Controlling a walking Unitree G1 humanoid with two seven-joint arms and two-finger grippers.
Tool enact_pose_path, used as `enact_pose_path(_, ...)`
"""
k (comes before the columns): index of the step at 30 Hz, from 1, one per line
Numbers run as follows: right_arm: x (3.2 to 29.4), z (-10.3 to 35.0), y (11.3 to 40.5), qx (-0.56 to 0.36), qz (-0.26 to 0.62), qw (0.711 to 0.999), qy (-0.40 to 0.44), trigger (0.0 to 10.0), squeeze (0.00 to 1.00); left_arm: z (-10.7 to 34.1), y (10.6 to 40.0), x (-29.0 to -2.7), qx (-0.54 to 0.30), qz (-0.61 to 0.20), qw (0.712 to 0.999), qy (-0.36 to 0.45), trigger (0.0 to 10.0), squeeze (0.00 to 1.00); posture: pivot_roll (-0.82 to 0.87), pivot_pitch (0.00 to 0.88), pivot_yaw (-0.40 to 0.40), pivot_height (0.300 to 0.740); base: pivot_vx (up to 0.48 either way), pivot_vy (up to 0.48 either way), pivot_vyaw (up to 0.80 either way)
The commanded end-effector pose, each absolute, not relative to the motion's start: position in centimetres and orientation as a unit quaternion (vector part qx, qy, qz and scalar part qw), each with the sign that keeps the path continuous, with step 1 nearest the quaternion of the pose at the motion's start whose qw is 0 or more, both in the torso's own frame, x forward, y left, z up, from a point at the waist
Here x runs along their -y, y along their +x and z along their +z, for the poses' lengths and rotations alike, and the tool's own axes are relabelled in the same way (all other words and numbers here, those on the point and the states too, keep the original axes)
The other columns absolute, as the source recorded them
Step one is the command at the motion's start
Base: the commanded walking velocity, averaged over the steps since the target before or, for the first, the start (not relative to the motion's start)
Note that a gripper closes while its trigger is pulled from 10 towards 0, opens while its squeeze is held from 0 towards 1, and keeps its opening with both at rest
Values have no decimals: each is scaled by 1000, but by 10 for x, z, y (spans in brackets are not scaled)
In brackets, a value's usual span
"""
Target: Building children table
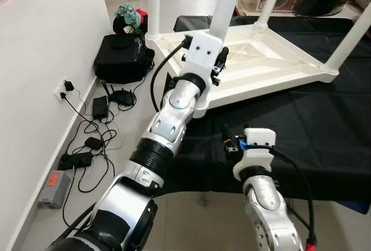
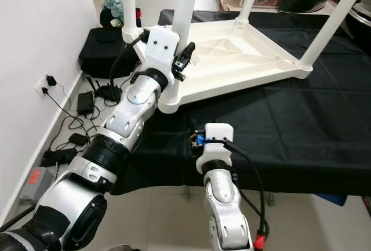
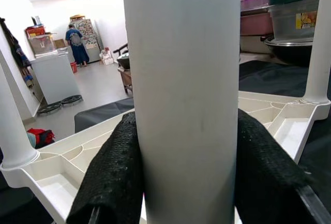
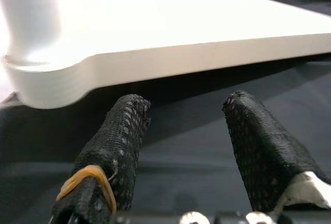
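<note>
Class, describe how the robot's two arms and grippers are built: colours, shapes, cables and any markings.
Both arms are silver, segmented shells with black joint rings. Each wrist carries a white boxy housing fed by a black cable. The left gripper and right gripper have long black, mesh-textured fingers; one right finger wears an orange band, and the right wrist shows a blue part.

The left gripper (image 3: 189, 177) has its black fingers (image 3: 111, 177) clamped around a white table leg (image 3: 181, 79), above the upturned white tabletop (image 3: 57, 177); a distant person (image 3: 77, 45) stands behind.
</note>
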State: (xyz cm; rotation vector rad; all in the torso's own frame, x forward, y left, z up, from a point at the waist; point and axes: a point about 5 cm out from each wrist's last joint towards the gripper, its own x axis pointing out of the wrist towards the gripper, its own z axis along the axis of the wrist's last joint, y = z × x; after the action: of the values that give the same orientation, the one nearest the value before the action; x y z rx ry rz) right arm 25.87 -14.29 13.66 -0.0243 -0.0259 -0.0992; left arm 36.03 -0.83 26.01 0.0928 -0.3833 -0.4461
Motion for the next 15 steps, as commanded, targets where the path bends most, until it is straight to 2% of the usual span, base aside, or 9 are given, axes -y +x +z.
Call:
enact_pose_path(1, 160, 145, 258, 25, -96, 995, -19, 10000, 0, 258, 336, 47, 202, -274, 940, 26, 0, 0, 42, 58, 23, 740, 0, 0, 0)
enact_pose_path(7, 181, 153, 258, 42, -122, 991, -27, 10000, 0, 246, 336, 41, 180, -248, 952, 23, 0, 0, 37, 65, 31, 740, 0, 0, 0)
enact_pose_path(10, 181, 153, 258, 42, -122, 991, -27, 10000, 0, 246, 336, 41, 180, -248, 952, 23, 0, 0, 37, 65, 31, 740, 0, 0, 0)
enact_pose_path(11, 190, 159, 258, 52, -147, 987, -46, 10000, 0, 244, 336, 40, 176, -245, 953, 18, 0, 0, 35, 65, 29, 740, 0, 0, 0)
enact_pose_path(12, 210, 173, 256, 72, -218, 970, -75, 10000, 0, 242, 332, 44, 176, -247, 953, 8, 0, 0, 27, 67, 34, 740, 0, 0, 0)
enact_pose_path(15, 215, 178, 257, 77, -237, 965, -83, 10000, 0, 242, 329, 48, 178, -245, 953, 2, 0, 0, 25, 69, 36, 740, 0, 0, 0)
